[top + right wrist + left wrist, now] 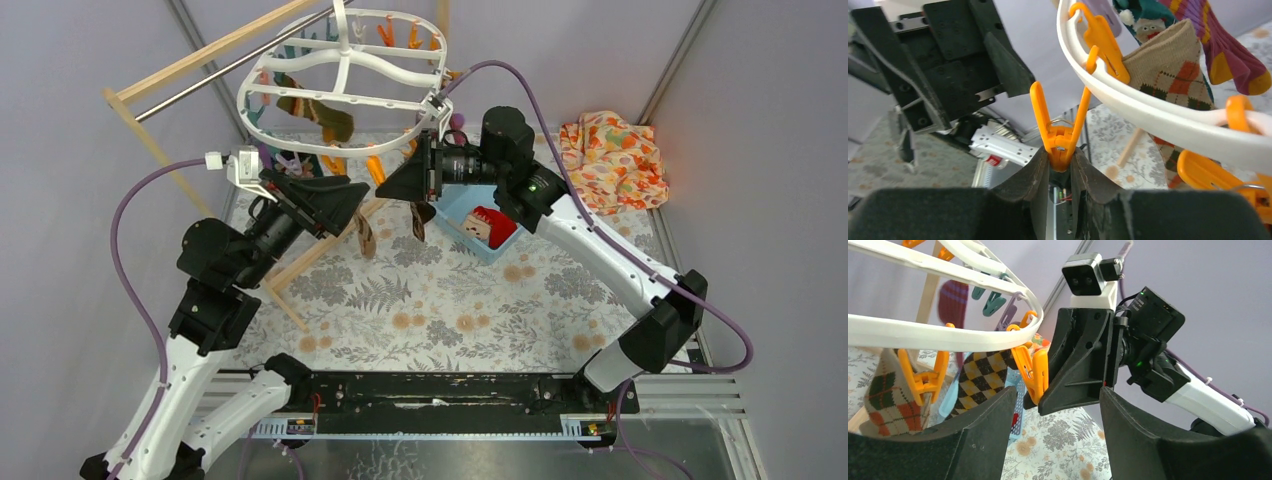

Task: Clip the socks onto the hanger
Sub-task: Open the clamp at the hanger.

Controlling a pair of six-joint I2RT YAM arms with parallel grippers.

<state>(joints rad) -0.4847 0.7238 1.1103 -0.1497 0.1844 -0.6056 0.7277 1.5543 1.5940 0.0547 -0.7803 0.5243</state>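
Although the right gripper [1060, 153] has its fingers drawn narrow on the lower end of an orange peg [1058, 134], no sock shows in that peg. Its two arms splay in a V toward the rim of the hanger [1158, 119]. Whether its mouth is parted cannot be told, since the fingers cover it.

Left gripper [1055, 395]: fingers wide, nothing between them, facing the peg closely from the opposite side.

Location of work: an argyle sock [1173, 70] hangs clipped on the neighbouring peg, just beside the held one, and others hang further round the rim. One red sock [492, 226] lies unclipped in the basket [452, 208], beside the right wrist in the top view.

Governing relation: the peg's long axis runs roughly upright, from the rim down into the right fingers, so a sock must approach from below. The red sock lies below the peg and to its right. It is nearer the right arm, which is occupied. The free left gripper is the farther one and, in my judgement, would have to reach across beneath the hanger to fetch it.
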